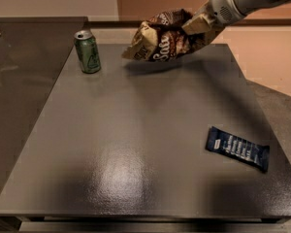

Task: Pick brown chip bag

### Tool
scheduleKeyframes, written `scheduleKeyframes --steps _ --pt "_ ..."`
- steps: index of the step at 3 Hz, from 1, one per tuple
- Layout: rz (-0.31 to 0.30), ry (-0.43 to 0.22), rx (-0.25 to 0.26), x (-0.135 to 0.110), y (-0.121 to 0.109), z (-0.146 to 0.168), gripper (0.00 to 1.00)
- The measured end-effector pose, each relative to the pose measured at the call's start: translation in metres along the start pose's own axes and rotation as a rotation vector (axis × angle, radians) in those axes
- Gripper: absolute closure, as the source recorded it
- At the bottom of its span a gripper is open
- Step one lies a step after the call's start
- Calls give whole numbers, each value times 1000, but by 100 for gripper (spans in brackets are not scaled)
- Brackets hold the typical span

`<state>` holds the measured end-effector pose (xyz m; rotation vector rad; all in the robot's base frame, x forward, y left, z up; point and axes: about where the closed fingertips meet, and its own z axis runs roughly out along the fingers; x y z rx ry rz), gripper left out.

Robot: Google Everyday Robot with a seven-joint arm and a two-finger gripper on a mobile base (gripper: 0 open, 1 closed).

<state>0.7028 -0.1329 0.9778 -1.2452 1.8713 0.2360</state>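
The brown chip bag [160,39] is wrinkly and glossy, dark brown with a tan end and white lettering. It hangs in the air above the far edge of the grey table [136,144], with its shadow on the surface below it. My gripper [198,27] reaches in from the upper right and is shut on the bag's right end. The bag's left end droops toward the green can.
A green can [88,51] stands upright at the far left of the table. A flat dark blue wrapper with white print [237,148] lies near the right edge. A dark counter [24,67] runs along the left side.
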Motion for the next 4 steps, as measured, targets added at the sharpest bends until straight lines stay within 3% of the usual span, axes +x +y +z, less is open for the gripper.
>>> scheduleKeyframes --steps 1,3,4 --pt "-68 -57 22 -26 4 -30 100" --pt "-210 -158 13 -62 16 -74 100" --pt "-211 -158 13 -62 16 -74 100"
